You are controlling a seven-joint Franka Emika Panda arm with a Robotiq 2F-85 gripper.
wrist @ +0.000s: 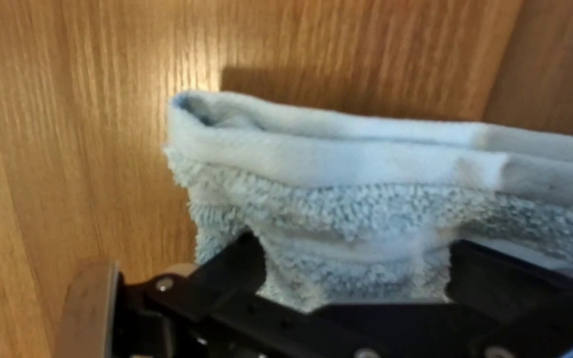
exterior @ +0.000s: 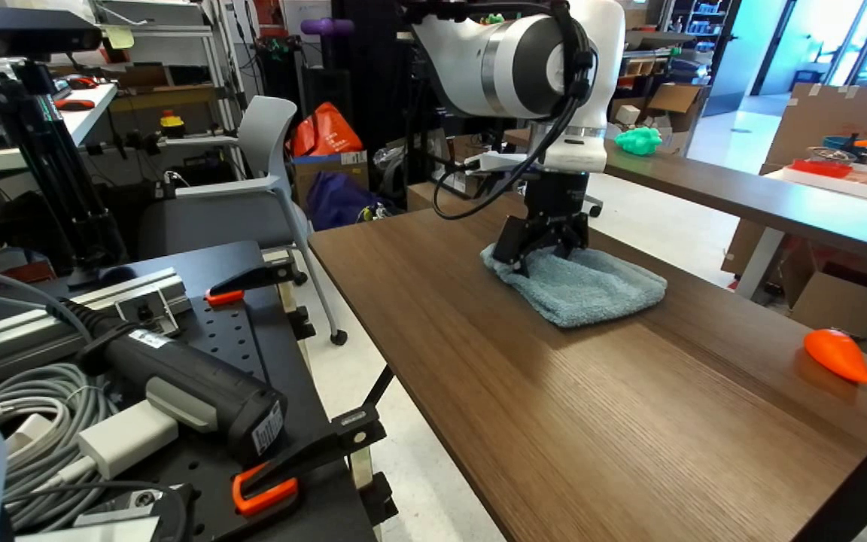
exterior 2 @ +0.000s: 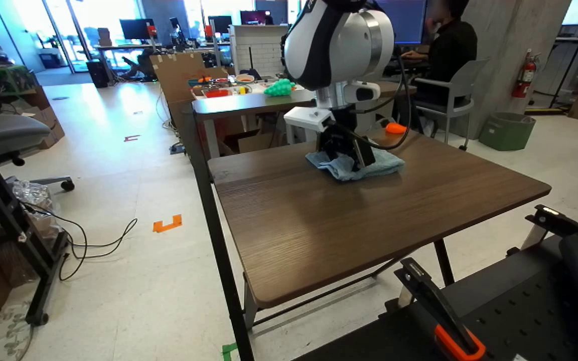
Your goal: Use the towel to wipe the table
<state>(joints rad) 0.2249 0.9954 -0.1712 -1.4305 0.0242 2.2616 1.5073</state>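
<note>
The towel [exterior: 603, 290] lies on the desk [exterior: 554, 421] beneath the end effector [wrist: 353, 243], whose fingers [wrist: 237, 263] stand apart; the wrist view shows the towel's pale edge [wrist: 326, 154], both exterior views an orange object [exterior: 838, 355]

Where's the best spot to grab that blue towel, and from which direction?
Probably best from straight above, pinching the towel just inside its hemmed edge. It lies low and folded on the table, so a sideways reach looks awkward, while soft layers should bunch inside the open claw.
</note>
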